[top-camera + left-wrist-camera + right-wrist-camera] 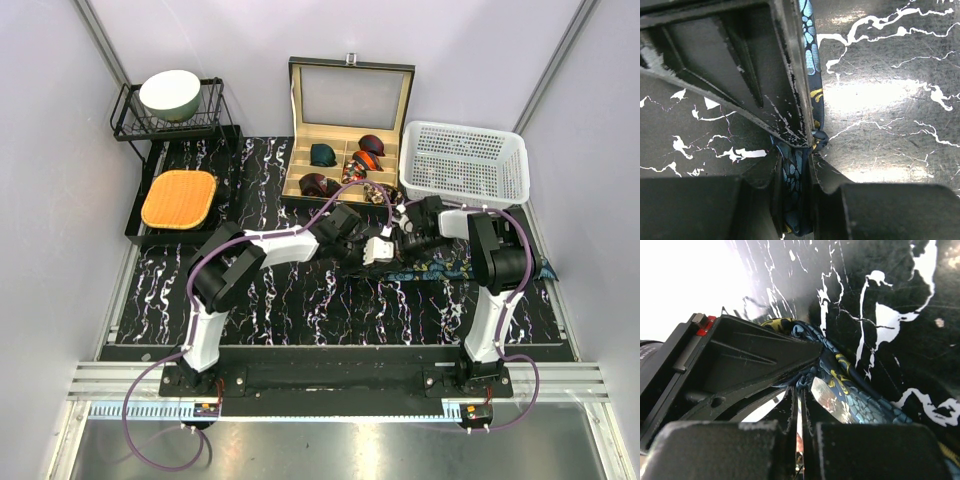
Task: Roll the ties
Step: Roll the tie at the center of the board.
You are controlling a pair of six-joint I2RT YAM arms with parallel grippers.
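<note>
Both tools pinching the navy tie [447, 268]

Near mid-counter [300, 300], the left tool [372, 250] and the right tool [402, 243] are each clamping narrow on the tie's end, probably to start its first turn. Its loose length is lying to the right under the right arm. Coiled ties [322, 154] are sitting in the far box [350, 65].

From above, my own arms cover most of the navy tie [450, 270] near the surface's middle, hiding where my jaws meet it. At my left wrist the tie runs off the top and bottom edges, and a finger [740, 65] masks its middle. My right wrist's top-left corner is blown out white. The coiled ties [322, 154] are too small to read their patterns.
</note>
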